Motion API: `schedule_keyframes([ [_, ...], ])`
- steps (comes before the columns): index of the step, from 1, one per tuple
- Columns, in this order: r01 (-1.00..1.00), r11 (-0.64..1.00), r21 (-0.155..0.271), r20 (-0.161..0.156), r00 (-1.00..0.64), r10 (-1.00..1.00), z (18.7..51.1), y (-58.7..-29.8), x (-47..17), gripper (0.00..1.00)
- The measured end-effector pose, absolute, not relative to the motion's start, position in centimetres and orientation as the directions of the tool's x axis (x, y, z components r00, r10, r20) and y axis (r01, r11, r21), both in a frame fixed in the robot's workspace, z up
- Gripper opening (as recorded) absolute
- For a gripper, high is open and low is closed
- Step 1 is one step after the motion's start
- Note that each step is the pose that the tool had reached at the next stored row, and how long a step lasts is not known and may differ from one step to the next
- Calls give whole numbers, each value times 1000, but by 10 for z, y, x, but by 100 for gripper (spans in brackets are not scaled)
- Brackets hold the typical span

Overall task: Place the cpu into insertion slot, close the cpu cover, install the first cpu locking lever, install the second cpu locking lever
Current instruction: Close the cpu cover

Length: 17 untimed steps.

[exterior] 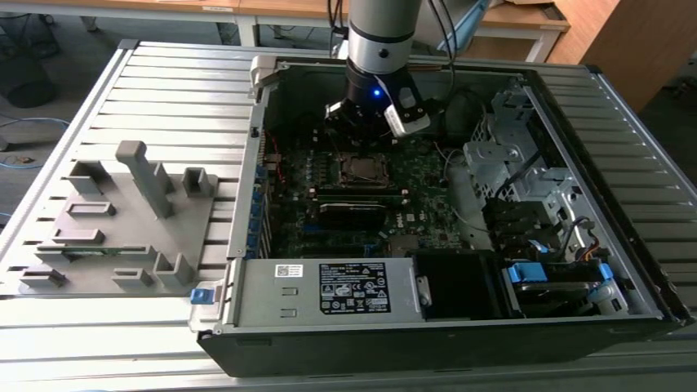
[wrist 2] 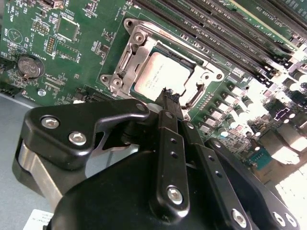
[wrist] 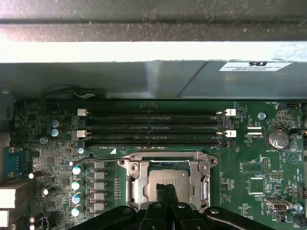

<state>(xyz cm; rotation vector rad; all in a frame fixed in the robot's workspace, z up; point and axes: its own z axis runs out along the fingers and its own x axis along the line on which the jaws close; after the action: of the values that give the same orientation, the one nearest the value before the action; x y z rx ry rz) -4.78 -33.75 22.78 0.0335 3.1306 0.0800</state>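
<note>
Closing to a narrow point with nothing visible between them, the fingers [wrist 2: 169,125] hung over the open computer case [exterior: 436,347], and in both wrist views their tips [wrist: 166,193] stood at one edge of the cpu [wrist 2: 160,75]; whether they touched its metal top could not be told. The cpu lay flat in its socket, dull grey top up. Around it the cpu cover [wrist 2: 125,60] lay down flat as a silvery frame, the chip showing through its window. How the locking levers stood could not be made out. The socket sat on the green motherboard [wrist 2: 72,62], with long black memory slots [wrist: 153,127] just beside it on one side, a row of small capacitors [wrist: 76,184] on another and a coin battery [wrist: 277,139] further off. In the exterior view the arm [exterior: 381,33] came down from above into the case, whose boxed power supply [exterior: 326,290] lay at the near end. The case rested on a slatted metal surface [exterior: 175,90], and a grey fixture tray [exterior: 120,220] with upright posts stood on the exterior view's left, well apart from the fingers.
</note>
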Motion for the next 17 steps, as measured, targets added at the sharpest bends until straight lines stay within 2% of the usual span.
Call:
schedule_keyframes([
  [17, 21, 1000, 19, -10, -1000, 21, 223, -337, -48, 11],
])
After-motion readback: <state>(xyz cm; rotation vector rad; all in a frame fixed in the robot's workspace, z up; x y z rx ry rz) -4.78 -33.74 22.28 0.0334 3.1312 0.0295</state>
